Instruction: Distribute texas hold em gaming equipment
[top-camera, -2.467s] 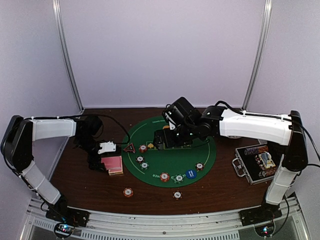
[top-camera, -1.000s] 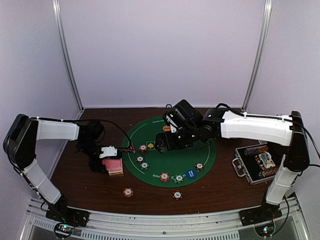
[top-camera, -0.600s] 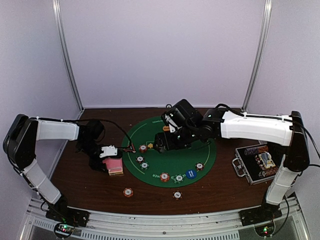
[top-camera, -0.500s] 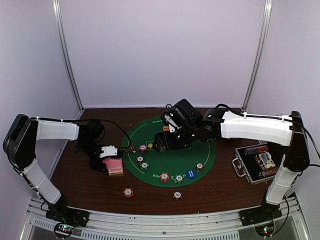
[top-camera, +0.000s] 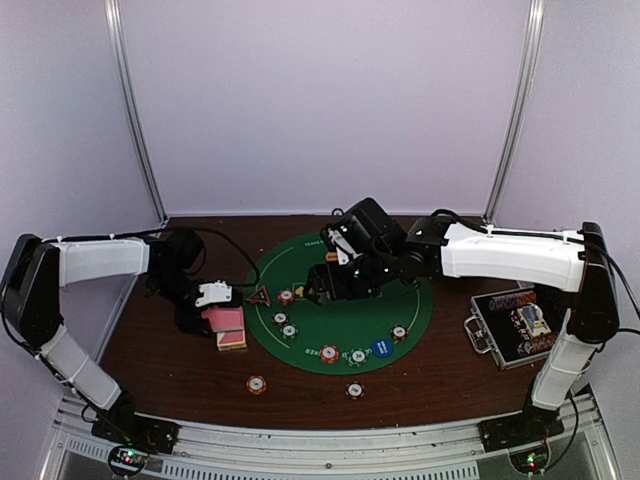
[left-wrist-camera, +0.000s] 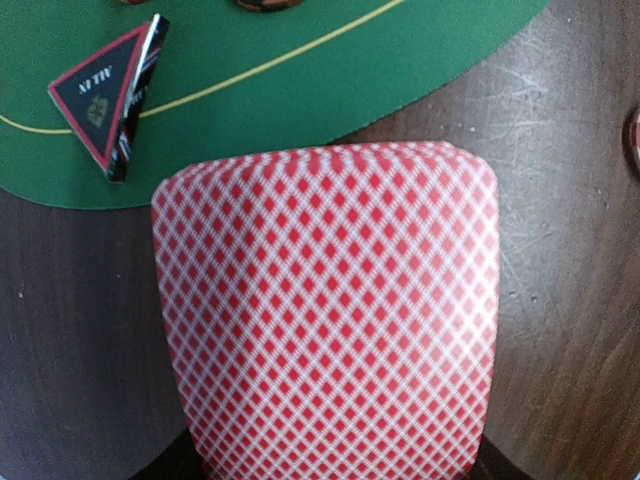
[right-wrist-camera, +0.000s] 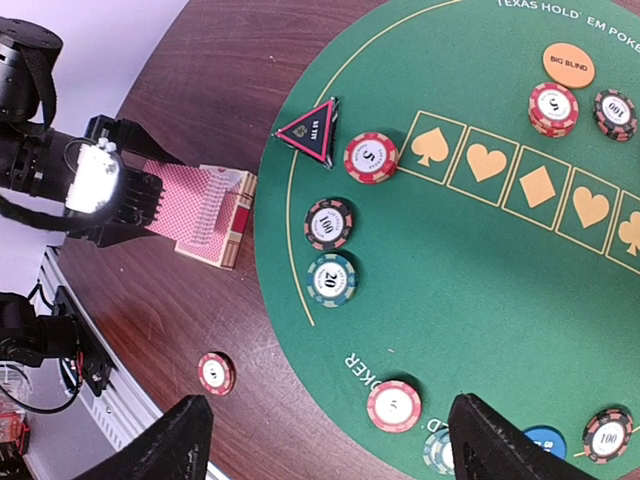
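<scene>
Left claw (right-wrist-camera: 140, 208) is clamped on one pink-backed card (left-wrist-camera: 330, 310), held just off the left edge of the mat (right-wrist-camera: 480, 300). The card is over the deck (right-wrist-camera: 228, 232), which sits on the tabletop (top-camera: 170, 370). Right claw (right-wrist-camera: 328, 405) hangs over mid-mat, jaws wide, nothing btw them.

Looks done: chips are spread on the mat, e.g. a red chip (right-wrist-camera: 371, 157) nr its left rim w/ the triangle marker (right-wrist-camera: 308, 130) just beside it. Orange button (right-wrist-camera: 568, 66) lies toward the mat's far side, blue button (top-camera: 380, 348) nr its near rim.

A stray chip (top-camera: 256, 384) & a second stray chip (top-camera: 355, 390) lie off the mat, on its near side, prob. to be placed yet.

Main job left, I reckon, is the cards. None lies on the mat in view & the suit boxes (right-wrist-camera: 540, 185) that show are bare, so dealing has barely begun.
</scene>
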